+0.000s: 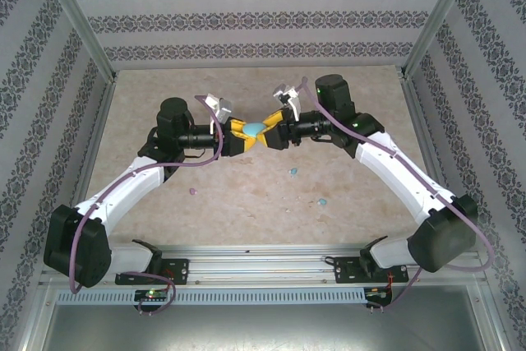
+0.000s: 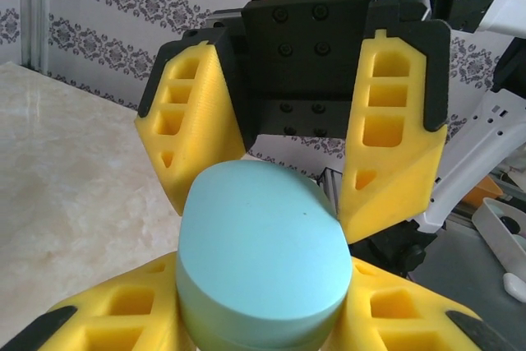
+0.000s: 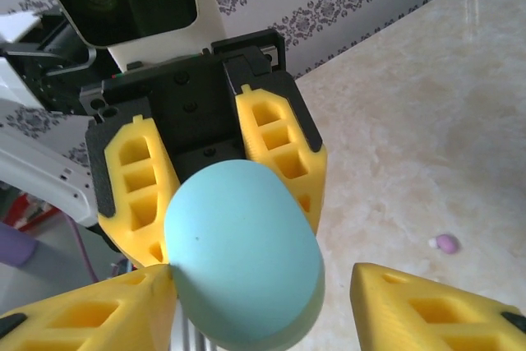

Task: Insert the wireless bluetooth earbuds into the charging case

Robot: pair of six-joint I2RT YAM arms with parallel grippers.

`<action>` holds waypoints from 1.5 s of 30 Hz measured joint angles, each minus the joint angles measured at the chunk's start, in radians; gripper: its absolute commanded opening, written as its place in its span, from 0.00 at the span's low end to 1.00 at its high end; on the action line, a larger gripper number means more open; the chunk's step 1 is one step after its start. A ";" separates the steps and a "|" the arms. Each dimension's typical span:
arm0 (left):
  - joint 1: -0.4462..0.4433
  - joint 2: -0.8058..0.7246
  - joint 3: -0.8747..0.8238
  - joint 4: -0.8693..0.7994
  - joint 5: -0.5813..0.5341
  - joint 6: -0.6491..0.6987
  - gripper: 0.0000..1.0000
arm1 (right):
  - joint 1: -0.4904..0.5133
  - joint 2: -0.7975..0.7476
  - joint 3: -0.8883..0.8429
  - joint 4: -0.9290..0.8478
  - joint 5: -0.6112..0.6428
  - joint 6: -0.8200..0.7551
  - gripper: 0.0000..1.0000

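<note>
A light blue oval charging case (image 1: 255, 128) hangs above the middle of the table, lid closed, with my left gripper (image 1: 243, 132) shut on it. In the left wrist view the case (image 2: 263, 260) sits clamped between my yellow fingers (image 2: 123, 310). My right gripper (image 1: 268, 131) faces it from the other side, jaws astride the case's far end (image 3: 238, 252). One finger (image 3: 90, 314) touches it and the other (image 3: 436, 310) stands apart. Two blue earbuds (image 1: 292, 172) (image 1: 322, 202) and a pink earbud (image 1: 192, 191) (image 3: 446, 242) lie on the table.
Patterned walls and metal frame posts (image 1: 82, 34) close in the marble table (image 1: 246, 211) on three sides. An aluminium rail (image 1: 263, 265) with both arm bases runs along the near edge.
</note>
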 measured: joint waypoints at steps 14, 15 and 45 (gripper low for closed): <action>-0.007 0.002 0.008 0.000 0.026 -0.023 0.10 | -0.116 0.034 0.007 0.141 0.042 0.240 0.57; -0.007 0.002 0.010 0.001 0.032 -0.024 0.10 | -0.128 0.034 0.000 0.159 0.046 0.258 0.60; -0.006 0.012 0.036 -0.028 0.080 -0.045 0.09 | 0.029 -0.035 0.018 -0.059 0.003 -0.113 0.33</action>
